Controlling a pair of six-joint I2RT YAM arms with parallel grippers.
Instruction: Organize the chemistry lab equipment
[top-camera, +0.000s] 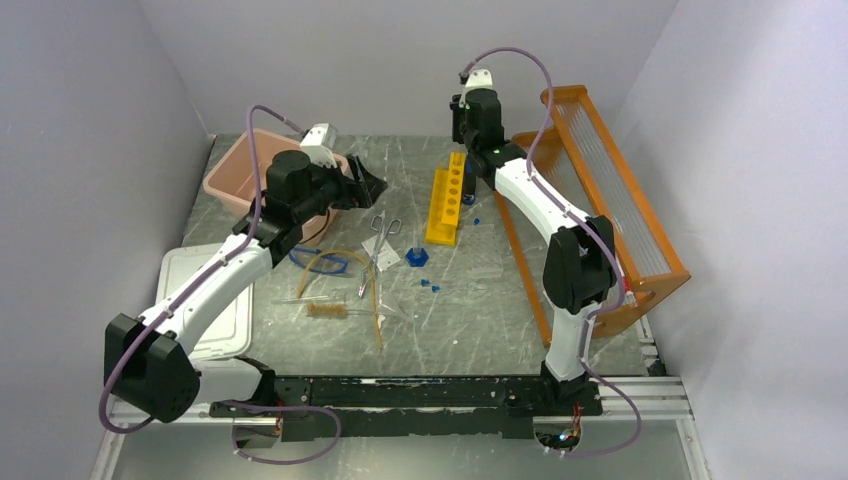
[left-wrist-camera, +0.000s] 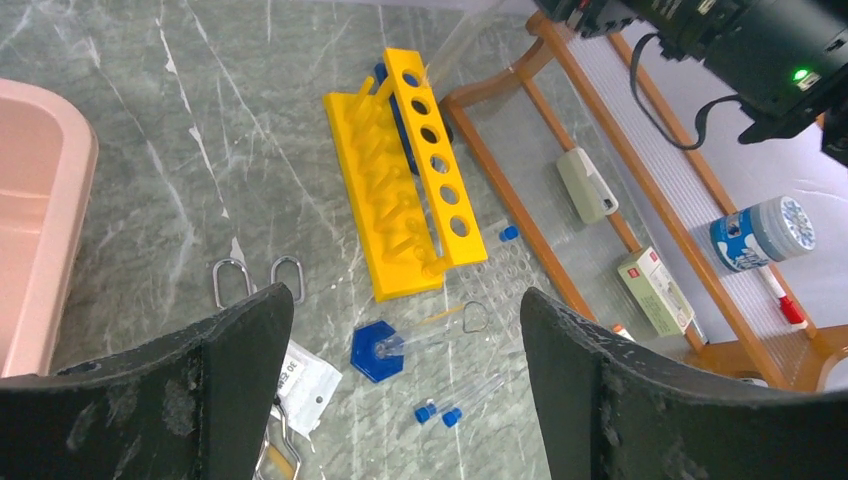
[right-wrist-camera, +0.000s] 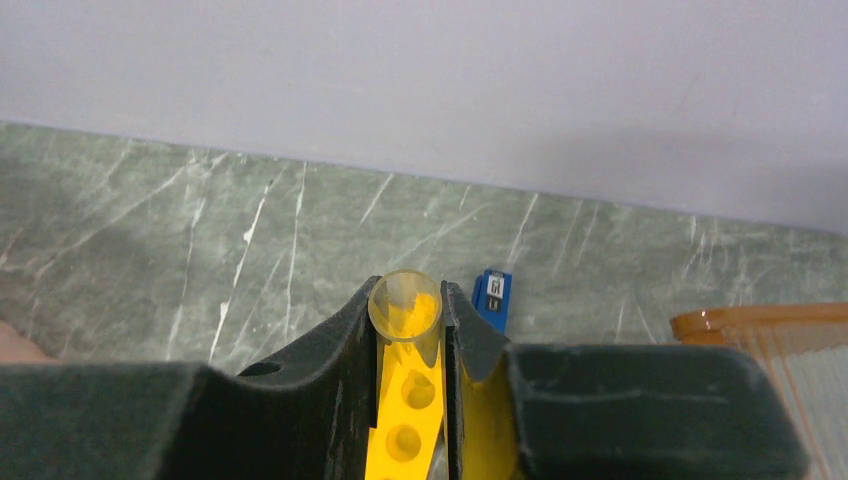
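Two bulky pieces flank the green marbled table (top-camera: 500, 300): an orange shelf rack (top-camera: 610, 190) at the right and a pink tub (top-camera: 232, 178) at the far left. Its white lid (top-camera: 212, 300) lies apart, nearer the arm bases. A yellow tube rack (top-camera: 447, 205) sits mid-table, with a blue hexagonal base (top-camera: 417, 257) and tiny blue caps (top-camera: 430, 285) just in front of it. Left of those lie metal scissors (top-camera: 380, 243), amber tubing (top-camera: 376, 300), a wire brush (top-camera: 325, 310) and blue-framed goggles (top-camera: 335, 267), partly under the left arm.

The shelf rack holds a white-and-blue jar (left-wrist-camera: 762, 232) and small boxes (left-wrist-camera: 653, 290). The left arm hides most of the tub's inside.

The right gripper (right-wrist-camera: 410, 310) is clamped on a clear glass tube (right-wrist-camera: 405, 303), upright over the far end of the yellow rack's holes; whether its foot sits in a hole cannot be told. The left gripper (left-wrist-camera: 400, 310) hovers by the tub's edge, fingers (left-wrist-camera: 250, 340) wide apart and holding nothing. A white packet (left-wrist-camera: 305, 375) and two capped tubes (left-wrist-camera: 450, 408) lie on the table below it.
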